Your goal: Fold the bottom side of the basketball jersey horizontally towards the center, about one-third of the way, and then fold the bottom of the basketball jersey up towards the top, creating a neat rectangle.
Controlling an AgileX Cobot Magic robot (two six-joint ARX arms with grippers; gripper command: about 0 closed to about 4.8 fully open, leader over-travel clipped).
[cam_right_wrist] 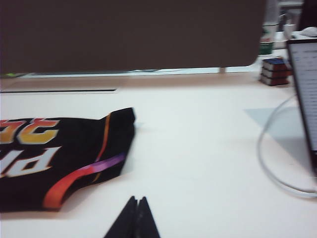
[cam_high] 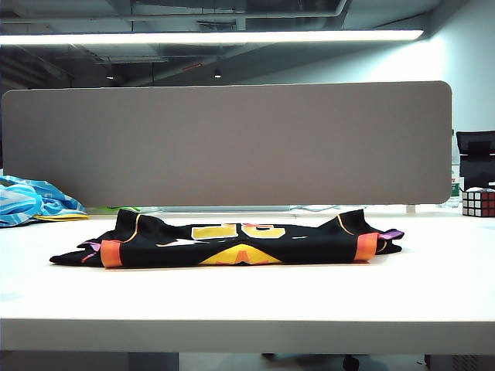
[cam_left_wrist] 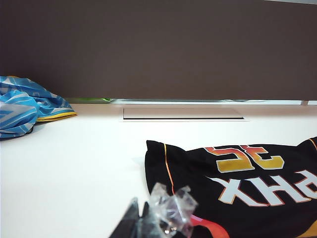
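- Exterior view: I see 1 basketball jersey (cam_high: 232,241) lying in the middle of the white table (cam_high: 247,301), already folded into a low, wide bundle with orange trim at both ends. Neither arm shows here. I count 1 blue striped cloth (cam_high: 31,201) bunched at the far left edge, well apart from the jersey, 1 puzzle cube (cam_high: 478,202) at the far right, and 1 grey divider panel (cam_high: 232,143) behind the table.
- Left wrist view: my left gripper (cam_left_wrist: 143,218) has its fingers pressed together and holds nothing; it sits off the cloth beside the jersey's near left corner. The clear wrapping on 1 finger is all that's on it. The jersey (cam_left_wrist: 237,183) fills the table beyond it, number and white lettering facing up; the blue cloth (cam_left_wrist: 25,106) is far off.
- Right wrist view: my right gripper (cam_right_wrist: 134,218) is likewise pinched to a point, empty, over bare table near the jersey's right end (cam_right_wrist: 64,158). 1 cube (cam_right_wrist: 275,71), 1 cable (cam_right_wrist: 277,158) and 1 screen edge (cam_right_wrist: 304,99) lie well apart.
- My judgement: both folds look done and the left arm is still, while the right arm is still moving. The next move calls for nothing beyond checking that the rectangle's edges line up; the ends look slightly ragged.
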